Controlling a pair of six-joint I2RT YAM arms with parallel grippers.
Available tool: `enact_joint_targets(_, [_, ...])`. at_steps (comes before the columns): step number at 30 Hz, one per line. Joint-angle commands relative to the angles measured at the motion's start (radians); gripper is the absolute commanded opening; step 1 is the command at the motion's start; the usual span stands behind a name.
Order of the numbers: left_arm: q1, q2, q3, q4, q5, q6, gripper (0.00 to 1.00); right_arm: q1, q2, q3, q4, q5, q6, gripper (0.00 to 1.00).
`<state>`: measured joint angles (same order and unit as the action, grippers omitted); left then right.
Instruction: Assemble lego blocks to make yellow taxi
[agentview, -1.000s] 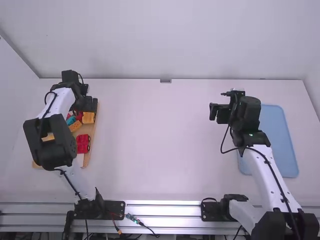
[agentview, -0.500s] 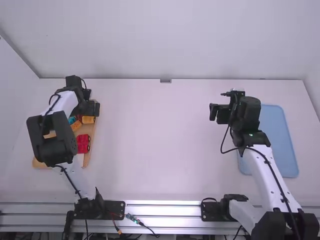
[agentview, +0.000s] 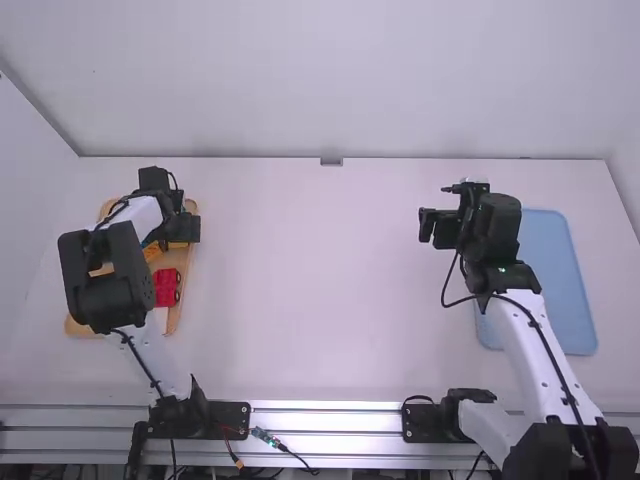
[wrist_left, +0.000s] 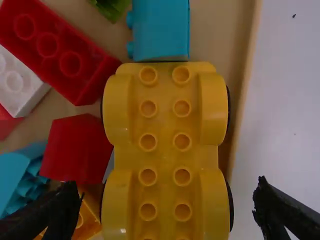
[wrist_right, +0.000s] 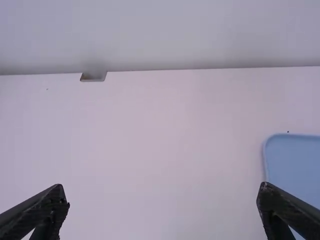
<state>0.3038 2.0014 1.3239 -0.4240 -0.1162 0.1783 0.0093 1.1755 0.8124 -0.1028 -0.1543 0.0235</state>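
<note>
- While the yellow wheeled base (wrist_left: 165, 150) is seen lying in the wooden tray (wrist_left: 243, 95), close along its rim on the side toward the table's middle, the left gripper (wrist_left: 167, 196) is held over it, fingers apart, nothing clamped.
- Its long axis is run roughly parallel to that rim, and a finger is set off each long flank; by judgement, a straight descent and a closing across the width are called for.
- One flank is crowded by a red block (wrist_left: 77, 147) and an orange block (wrist_left: 89, 217), so one of these could be nudged or pinched too.
- On the other flank the rim is interposed between base and finger, and could be caught if the fingers were brought too low.
- A turquoise block (wrist_left: 159, 30) is placed at one end, just beside it.
- The right gripper (wrist_right: 164, 200) is poised well apart, fingers spread and empty, near the blue mat (agentview: 545, 280); the left arm is clearly better placed.
</note>
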Motion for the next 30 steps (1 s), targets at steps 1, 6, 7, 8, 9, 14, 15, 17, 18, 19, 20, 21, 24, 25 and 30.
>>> enact_joint_targets(1, [0.006,0.010,-0.019,0.006,-0.005,-0.018,0.87,0.004,0.010,0.039,-0.002,-0.002,0.003,0.99])
enact_joint_targets(6, [0.006,0.010,-0.021,0.011,-0.008,-0.021,0.70,-0.005,0.010,0.039,-0.002,-0.001,0.002,0.99])
enact_joint_targets(7, [0.006,0.010,-0.021,0.013,-0.008,-0.027,0.70,-0.005,0.010,0.039,-0.002,-0.002,0.002,0.99])
enact_joint_targets(8, [0.006,0.010,-0.021,0.015,-0.008,-0.029,0.70,-0.005,0.010,0.039,-0.003,-0.002,0.003,0.99])
enact_joint_targets(9, [0.007,0.010,-0.021,0.022,-0.008,-0.028,0.70,-0.005,0.010,0.039,-0.004,-0.002,0.002,0.99])
enact_joint_targets(14, [0.013,0.010,-0.032,0.061,-0.006,-0.024,0.75,-0.005,0.010,0.039,-0.010,-0.002,-0.005,0.99])
enact_joint_targets(15, [0.012,0.010,-0.034,0.063,-0.004,-0.024,0.75,-0.004,0.010,0.039,-0.010,-0.001,-0.005,0.99])
enact_joint_targets(17, [0.011,0.010,-0.038,0.067,-0.005,-0.024,0.76,-0.003,0.010,0.039,-0.008,-0.002,-0.005,0.99])
enact_joint_targets(18, [0.011,0.010,-0.039,0.067,-0.008,-0.024,0.76,-0.004,0.010,0.039,-0.009,-0.002,-0.005,0.99])
enact_joint_targets(19, [0.011,0.010,-0.039,0.067,-0.008,-0.024,0.76,-0.004,0.010,0.039,-0.009,-0.002,-0.005,0.99])
enact_joint_targets(20, [0.011,0.010,-0.040,0.071,-0.007,-0.016,0.77,-0.004,0.010,0.039,-0.008,-0.002,-0.004,0.99])
enact_joint_targets(21, [0.011,0.010,-0.046,0.078,-0.004,-0.005,0.77,-0.003,0.010,0.039,-0.008,-0.002,-0.005,0.99])
enact_joint_targets(24, [0.011,0.010,-0.061,0.091,-0.005,-0.011,0.77,-0.004,0.010,0.039,-0.006,-0.002,-0.005,0.99])
enact_joint_targets(25, [0.011,0.010,-0.067,0.099,-0.005,-0.017,0.76,-0.003,0.010,0.039,-0.006,-0.002,-0.005,0.99])
enact_joint_targets(30, [0.011,0.010,-0.068,0.116,-0.008,-0.018,0.71,-0.004,0.010,0.039,-0.007,-0.002,-0.005,0.99])
